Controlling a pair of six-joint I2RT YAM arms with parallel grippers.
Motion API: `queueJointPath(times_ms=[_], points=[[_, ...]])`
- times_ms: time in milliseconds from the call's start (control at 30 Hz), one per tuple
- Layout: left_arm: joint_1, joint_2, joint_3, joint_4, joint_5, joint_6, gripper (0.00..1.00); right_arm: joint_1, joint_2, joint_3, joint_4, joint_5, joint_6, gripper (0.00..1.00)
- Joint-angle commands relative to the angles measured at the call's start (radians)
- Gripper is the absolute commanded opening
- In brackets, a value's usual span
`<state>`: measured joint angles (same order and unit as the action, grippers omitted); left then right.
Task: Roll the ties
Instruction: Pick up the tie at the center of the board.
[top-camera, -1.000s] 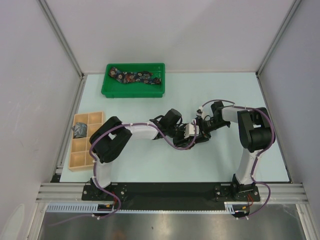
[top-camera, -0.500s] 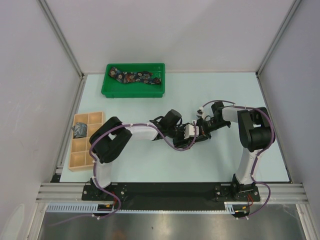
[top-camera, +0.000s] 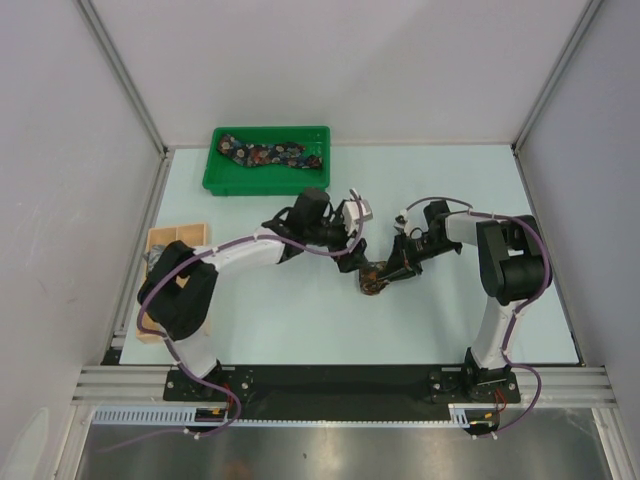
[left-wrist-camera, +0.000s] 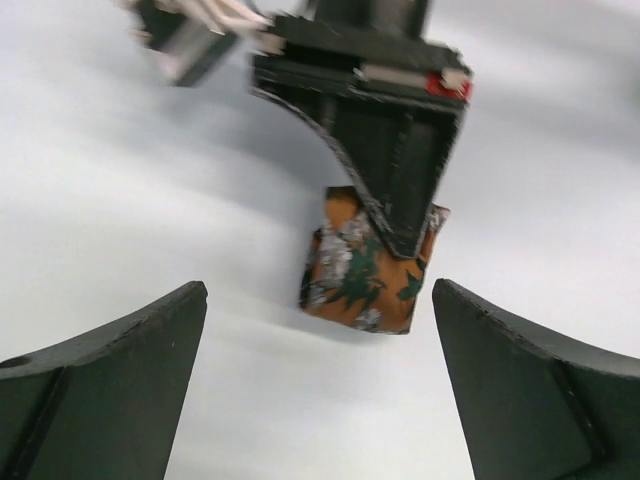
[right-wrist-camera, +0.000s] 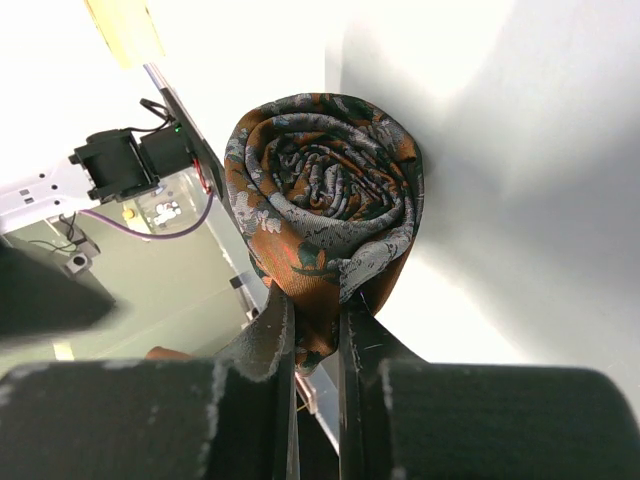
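**Rust-brown tie rolled and pinched mid-table; two other ties in containers**

The rust-brown tie (right-wrist-camera: 325, 190) is wound into a tight spiral coil. Its woven fabric carries a busy grey, green and orange leaf print, and the layers show clearly at the coil's end. It sits on the smooth, pale table (top-camera: 300, 320) near the middle, a little towards the right edge. The right gripper (right-wrist-camera: 315, 335) has its black fingers closed on the coil's outer fabric flap. The left gripper (left-wrist-camera: 318, 290) hovers just beside the coil on its far-left side, its two dark, curved fingers spread wide and touching nothing.

There are two containers. A green plastic tray (top-camera: 265, 185), rectangular with a raised rim, stands at the table's far edge, left of centre. It holds one dark navy floral tie (top-camera: 272, 153), lying loose and unrolled along its length. A tan wooden box (top-camera: 180, 238) with square compartments sits at the left edge, largely covered by the left arm. A sliver of grey-blue tie (top-camera: 153, 260) shows in a left-hand compartment.

In all there are three ties, one of them rolled on the table.
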<state>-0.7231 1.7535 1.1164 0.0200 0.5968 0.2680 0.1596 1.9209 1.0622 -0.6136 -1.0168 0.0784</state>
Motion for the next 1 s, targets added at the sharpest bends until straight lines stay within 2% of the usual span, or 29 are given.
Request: queueJointPath(times_ms=[0,100,200,267,400,500,533,600,700,733,833,967], points=[[0.054,-0.094,0.049,-0.041,0.012,-0.173,1.00,0.008,-0.053,0.021,0.040,0.015,-0.012,0.00],[0.071,-0.150,0.083,-0.158,-0.034,-0.159,0.99,0.026,-0.071,0.044,0.040,0.007,-0.012,0.00],[0.105,-0.230,0.065,-0.176,-0.086,-0.139,1.00,0.041,-0.095,0.079,0.040,0.001,-0.008,0.00],[0.126,-0.279,0.088,-0.247,-0.115,-0.127,1.00,0.049,-0.115,0.097,0.032,0.003,-0.009,0.00],[0.197,-0.370,0.045,-0.290,-0.058,-0.017,1.00,0.067,-0.134,0.113,0.017,0.012,-0.026,0.00],[0.278,-0.378,0.080,-0.346,0.125,-0.004,0.99,0.086,-0.157,0.136,0.011,0.011,-0.032,0.00],[0.304,-0.367,0.159,-0.439,0.285,0.019,1.00,0.092,-0.166,0.148,0.008,0.015,-0.035,0.00],[0.335,-0.342,0.224,-0.471,0.295,-0.019,0.99,0.104,-0.187,0.177,-0.018,0.026,-0.058,0.00],[0.382,-0.417,0.205,-0.304,0.253,-0.209,0.99,0.132,-0.232,0.267,-0.080,0.056,-0.112,0.00],[0.396,-0.431,0.176,-0.222,0.248,-0.327,1.00,0.150,-0.256,0.312,-0.095,0.064,-0.124,0.00],[0.450,-0.489,0.070,-0.077,0.339,-0.493,1.00,0.185,-0.299,0.372,-0.133,0.090,-0.149,0.00],[0.464,-0.595,-0.053,0.035,0.423,-0.585,1.00,0.239,-0.347,0.458,-0.144,0.110,-0.135,0.00]])
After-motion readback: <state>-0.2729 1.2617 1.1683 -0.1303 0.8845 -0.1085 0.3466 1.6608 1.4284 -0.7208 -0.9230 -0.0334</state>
